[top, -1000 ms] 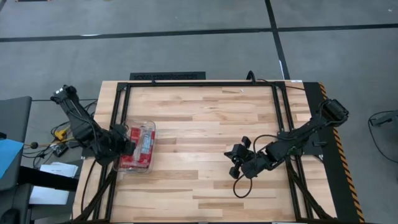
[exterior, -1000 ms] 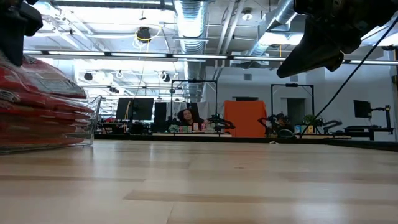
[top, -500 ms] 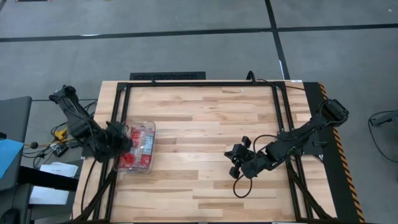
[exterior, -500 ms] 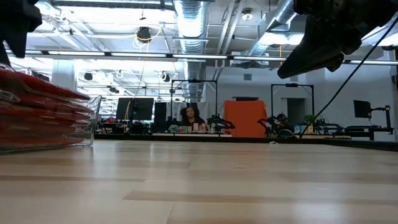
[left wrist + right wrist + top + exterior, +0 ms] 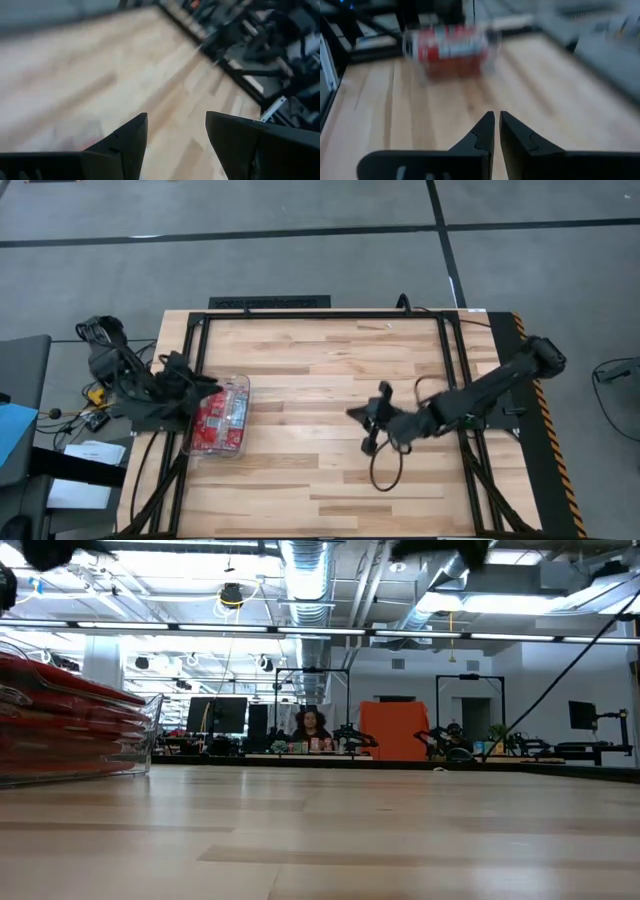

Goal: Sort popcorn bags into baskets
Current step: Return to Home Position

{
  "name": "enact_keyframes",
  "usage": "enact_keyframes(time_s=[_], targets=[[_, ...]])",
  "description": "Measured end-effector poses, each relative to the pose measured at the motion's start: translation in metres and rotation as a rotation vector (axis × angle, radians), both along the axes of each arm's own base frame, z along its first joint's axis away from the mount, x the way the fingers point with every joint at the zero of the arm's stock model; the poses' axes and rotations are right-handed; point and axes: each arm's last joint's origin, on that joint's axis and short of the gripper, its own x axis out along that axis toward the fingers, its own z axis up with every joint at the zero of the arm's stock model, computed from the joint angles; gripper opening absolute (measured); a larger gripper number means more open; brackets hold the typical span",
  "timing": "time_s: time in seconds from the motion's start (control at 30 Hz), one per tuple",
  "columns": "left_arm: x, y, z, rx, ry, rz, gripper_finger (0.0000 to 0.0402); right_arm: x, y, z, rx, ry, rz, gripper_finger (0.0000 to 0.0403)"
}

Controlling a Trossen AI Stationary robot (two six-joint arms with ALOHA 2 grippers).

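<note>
The clear basket stands near the table's left edge, its bottom on the wood. Several red popcorn bags lie stacked flat inside it, and the right wrist view shows the same bags from afar. My left gripper hovers just off the basket's far-left corner. It is open with only wood showing between its fingers. My right gripper hangs above the middle of the table, right of the basket. Its fingers stand a narrow slit apart with nothing between them.
Black frame rails run around the tabletop. A dark cable loop hangs below the right arm. Bare wood lies between the basket and my right gripper. A person sits in the room far behind the table.
My left gripper has drawn back from over the basket toward the table's far-left and risen. The top bag, tilted up before, has sunk flat onto the stack. My right gripper has risen and moved toward the table's left and far edge.
</note>
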Motion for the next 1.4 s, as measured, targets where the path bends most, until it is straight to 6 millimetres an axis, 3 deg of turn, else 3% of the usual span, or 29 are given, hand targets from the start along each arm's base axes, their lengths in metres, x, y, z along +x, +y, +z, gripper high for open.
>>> enact_keyframes(time_s=[0.1, 0.23, 0.33, 0.43, 0.6, 0.8, 1.07, 1.23, 1.4], targets=[[-0.001, 0.004, 0.018, 0.171, -0.049, -0.005, 0.0190, -0.005, -0.017, 0.050, -0.116, -0.038, 0.016, 0.0054], [-0.011, 0.016, 0.039, 0.254, -0.093, 0.004, 0.0190, -0.030, -0.047, 0.096, -0.187, -0.103, 0.018, 0.0054], [-0.027, 0.033, 0.044, 0.208, -0.145, 0.004, 0.0190, -0.060, -0.074, 0.115, -0.129, -0.139, 0.061, 0.0054], [-0.043, 0.051, 0.037, 0.142, -0.200, 0.010, 0.0190, -0.087, -0.098, 0.112, -0.060, -0.121, 0.064, 0.0054], [-0.053, 0.060, 0.010, 0.103, -0.256, -0.067, 0.0190, -0.113, -0.111, 0.077, 0.037, -0.266, 0.135, 0.0054], [-0.047, 0.052, -0.045, 0.046, -0.358, -0.140, 0.0190, -0.125, -0.112, -0.004, 0.182, -0.469, 0.118, 0.0054], [-0.026, 0.029, -0.101, 0.042, -0.248, -0.106, 0.0190, -0.145, -0.121, -0.086, 0.361, -0.592, -0.001, 0.0054], [-0.015, 0.015, -0.138, -0.045, -0.210, -0.097, 0.0190, -0.152, -0.127, -0.108, 0.425, -0.549, -0.089, 0.0049], [-0.006, 0.006, -0.164, -0.118, -0.223, -0.074, 0.0190, -0.154, -0.132, -0.109, 0.405, -0.542, -0.108, 0.0035]])
